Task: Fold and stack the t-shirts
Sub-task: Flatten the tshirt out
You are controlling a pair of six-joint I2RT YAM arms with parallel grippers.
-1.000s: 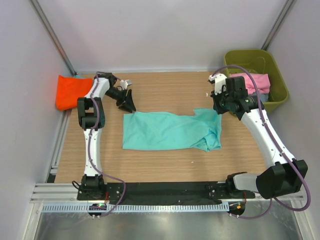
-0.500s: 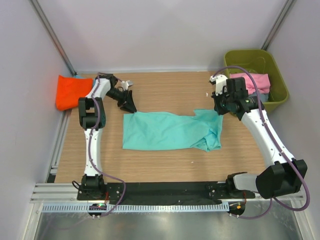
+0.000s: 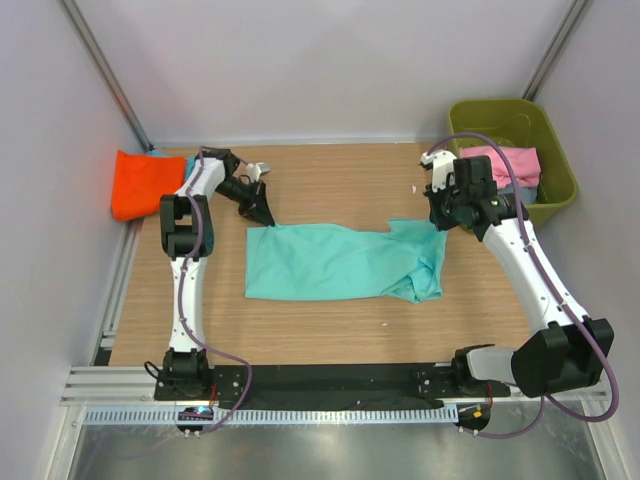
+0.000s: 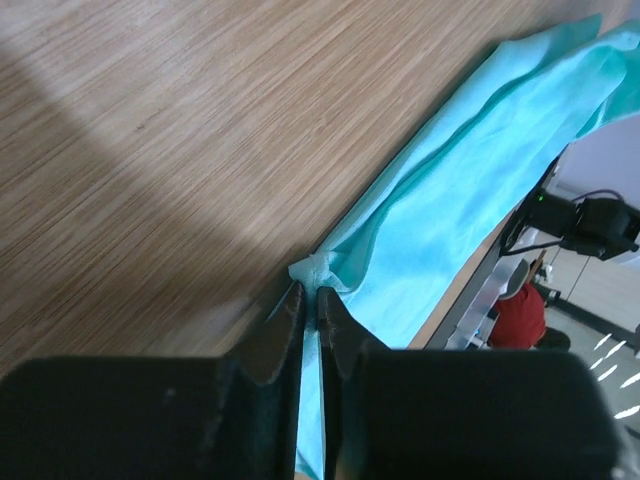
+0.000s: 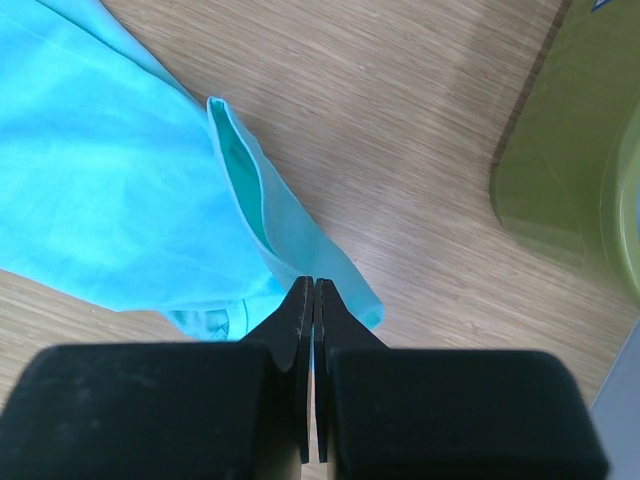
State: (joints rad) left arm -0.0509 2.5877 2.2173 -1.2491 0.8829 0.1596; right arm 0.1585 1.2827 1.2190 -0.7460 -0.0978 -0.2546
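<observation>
Teal t-shirt [image 3: 330, 262] lies pinched at both far corners by left end effector [image 4: 311, 295] and right end effector [image 5: 308, 285].

- My right wrist view cuts off the bin [image 5: 560, 150].
- The teal shirt [image 4: 470, 190] runs off my left wrist view.
- My right arm [image 3: 530, 260] half covers the pink shirt [image 3: 512, 160].

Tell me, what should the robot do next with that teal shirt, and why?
Probably lift both far corners a little and carry them toward the near edge. The left gripper and right gripper each look pinched shut on a far corner of the teal t-shirt, which lies spread on the table, ready for a fold.
</observation>
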